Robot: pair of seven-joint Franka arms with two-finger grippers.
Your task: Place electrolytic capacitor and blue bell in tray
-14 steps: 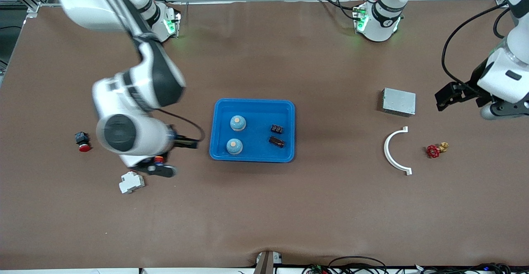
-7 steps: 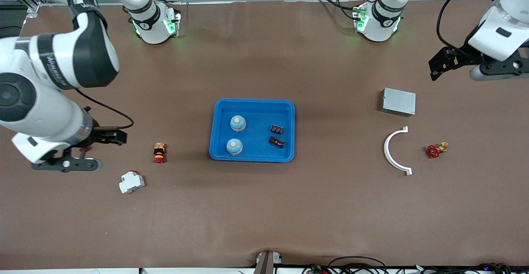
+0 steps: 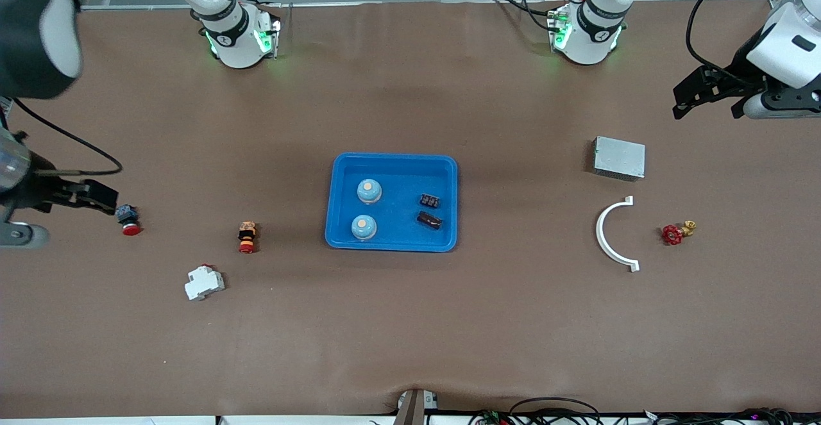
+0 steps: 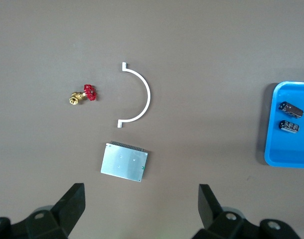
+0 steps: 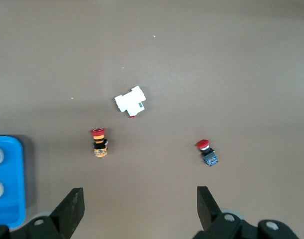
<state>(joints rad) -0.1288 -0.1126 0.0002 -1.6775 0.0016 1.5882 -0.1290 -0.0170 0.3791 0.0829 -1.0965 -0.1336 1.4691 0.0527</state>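
The bright blue tray [image 3: 401,175] lies at mid table. In it are two blue bells [image 3: 369,190] [image 3: 363,227] and two dark electrolytic capacitors [image 3: 430,200] [image 3: 430,220]. My right gripper [image 3: 14,236] hangs open and empty over the right arm's end of the table, beside a red button; its jaws stand wide apart in the right wrist view [image 5: 139,209]. My left gripper [image 3: 775,106] hangs open and empty over the left arm's end, by the grey box; it shows wide open in the left wrist view [image 4: 142,209]. The tray's edge [image 4: 291,147] and capacitors [image 4: 290,109] show there.
A red button on a blue base [image 3: 128,218], an orange and red push button [image 3: 247,236] and a white breaker [image 3: 204,282] lie toward the right arm's end. A grey metal box [image 3: 619,158], a white curved bracket [image 3: 606,233] and a red-handled brass valve [image 3: 677,231] lie toward the left arm's end.
My right arm has swung away from beside the tray to the right arm's end of the table, uncovering the orange push button. My left gripper has shifted toward the robot bases.
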